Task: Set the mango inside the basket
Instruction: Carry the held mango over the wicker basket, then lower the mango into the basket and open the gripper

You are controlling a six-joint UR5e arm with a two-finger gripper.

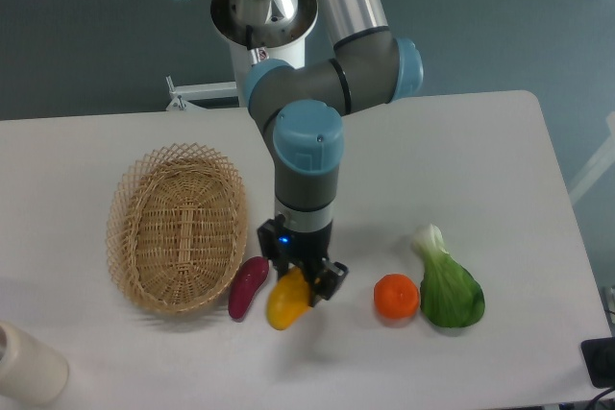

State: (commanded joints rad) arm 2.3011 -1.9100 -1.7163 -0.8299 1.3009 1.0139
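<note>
From the fixed camera I cannot see the fingertips of the gripper (300, 284) cleanly: they are dark, small, and partly covered by the fruit they carry, so the exact contact points are hard to make out. The arm's wrist column blocks the table (500, 170) directly behind it. At the lower left corner a pale cylindrical object (27, 368) is cut off by the frame edge, and at the lower right a dark object (602, 360) is also clipped; I cannot tell what either one is.

The mango (287, 301) sits between the jaws, which are pinched on its upper end. Most of the yellow body hangs out below and slightly left of the claw, tilted. I cannot tell whether its lower end touches the tabletop or hangs just above it.

The mango is just right of the dark purple-red vegetable (248, 286), which lies against the lower right outer edge of the basket (179, 228). The mango is outside the basket, near its rim. The round orange fruit (396, 297) and the green leafy vegetable (447, 285) lie well to the right, touching or nearly touching each other.
</note>
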